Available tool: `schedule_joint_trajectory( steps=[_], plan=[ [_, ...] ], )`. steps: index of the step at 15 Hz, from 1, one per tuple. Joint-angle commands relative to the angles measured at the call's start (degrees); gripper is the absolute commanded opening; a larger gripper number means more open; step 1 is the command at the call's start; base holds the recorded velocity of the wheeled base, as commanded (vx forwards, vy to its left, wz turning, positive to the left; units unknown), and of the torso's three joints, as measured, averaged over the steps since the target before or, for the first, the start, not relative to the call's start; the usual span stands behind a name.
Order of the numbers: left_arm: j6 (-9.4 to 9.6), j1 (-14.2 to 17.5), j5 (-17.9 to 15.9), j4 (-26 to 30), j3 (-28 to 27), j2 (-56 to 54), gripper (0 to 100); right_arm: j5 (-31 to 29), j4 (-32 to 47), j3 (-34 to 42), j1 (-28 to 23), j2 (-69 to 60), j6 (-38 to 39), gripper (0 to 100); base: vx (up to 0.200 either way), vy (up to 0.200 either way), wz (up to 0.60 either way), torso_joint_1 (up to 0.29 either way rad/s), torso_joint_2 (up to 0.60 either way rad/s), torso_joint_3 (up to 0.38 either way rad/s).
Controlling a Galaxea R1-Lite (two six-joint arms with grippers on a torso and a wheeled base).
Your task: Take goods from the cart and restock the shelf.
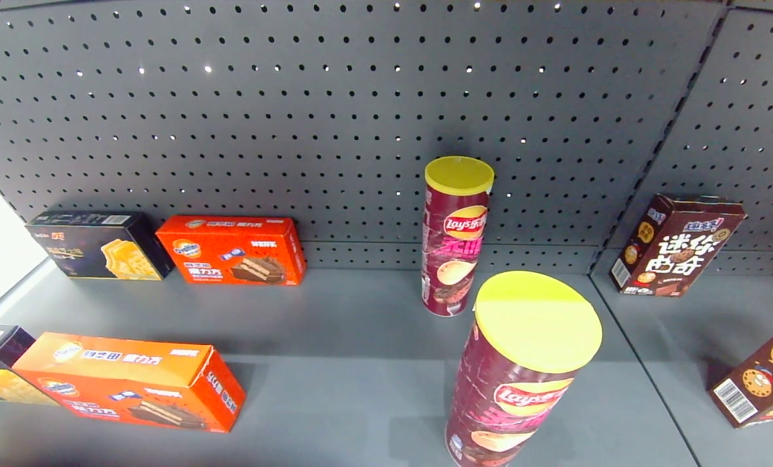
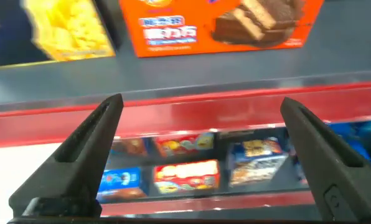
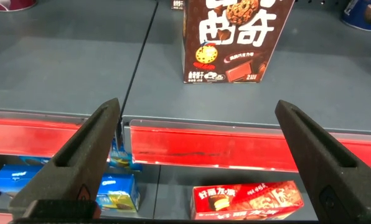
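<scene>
The left gripper (image 2: 201, 102) and the right gripper (image 3: 198, 104) are held released, empty. On the shelf (image 1: 360, 337), a chip can (image 1: 456, 237) is seen upright at centre frame, an orange box (image 1: 127, 383) at lower left.

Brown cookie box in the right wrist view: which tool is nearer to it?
Right. The right tool faces the brown cookie box across the shelf edge; the left tool faces the orange box instead.
</scene>
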Motion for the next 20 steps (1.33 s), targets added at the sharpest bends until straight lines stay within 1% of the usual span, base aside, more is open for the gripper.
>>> schedule_joint_trajectory(
  steps=[1, 4, 5, 11, 12, 14, 15, 17, 18, 19, 20],
  plan=[
    [-0.69, 0.0, -2.5, -0.1, 0.4, -0.1, 100, 0.2, 0.0, 0.0, 0.0, 0.1, 0.0, 100, 0.0, 0.0, 0.0, 0.0, 0.0, 0.0],
    [-0.25, 0.0, -1.9, 0.0, 0.4, -0.1, 100, -0.1, -0.4, 0.2, 0.0, 0.1, 0.0, 100, 0.0, 0.0, 0.0, 0.0, 0.0, 0.0],
    [-0.87, 0.0, -2.0, -0.1, 0.4, -0.1, 100, -0.2, -0.4, 0.2, 0.0, 0.1, 0.0, 100, 0.0, 0.0, 0.0, 0.0, 0.0, 0.0],
    [-1.04, 0.0, -1.9, -0.1, 0.4, -0.1, 100, -0.8, -0.3, 0.2, 0.0, 0.1, 0.9, 100, 0.0, 0.0, 0.0, 0.0, 0.0, 0.0],
    [-1.04, 4.1, -1.5, -0.1, 0.4, -1.7, 100, -0.4, -0.1, 0.1, 0.0, 0.1, 0.8, 100, 0.0, 0.0, 0.0, 0.0, 0.0, 0.0],
    [-1.22, 3.3, -1.4, -0.1, 0.4, -3.7, 100, -0.5, -0.2, 0.2, 0.0, 0.1, 0.9, 100, 0.0, 0.0, 0.0, 0.0, 0.0, 0.0],
    [-1.66, 3.3, -1.2, 0.0, 0.4, -4.3, 100, -0.4, -0.2, 0.1, 0.0, 0.1, 0.9, 100, 0.0, 0.0, 0.0, 0.0, 0.0, 0.0],
    [-1.83, 3.3, -1.2, -0.1, 0.4, -4.4, 100, -0.9, -0.9, -0.5, 0.0, 0.1, 0.7, 100, 0.0, 0.0, 0.0, 0.0, 0.0, 0.0],
    [-1.75, 3.3, -1.2, -0.1, 0.4, -4.4, 100, -1.0, -1.2, -6.3, -0.5, 2.4, 1.0, 100, 0.0, 0.0, 0.0, 0.0, 0.0, 0.0],
    [-1.83, 3.3, -1.2, -0.1, 0.4, -4.4, 100, -0.5, -0.5, -11.8, -0.2, 7.9, 1.7, 100, 0.0, 0.0, 0.0, 0.0, 0.0, 0.0],
    [-1.83, 3.3, -1.2, -0.1, 0.4, -4.4, 100, 0.0, -0.2, -15.4, 0.1, 9.7, 1.7, 100, 0.0, 0.0, 0.0, 0.0, 0.0, 0.0]
  ],
)
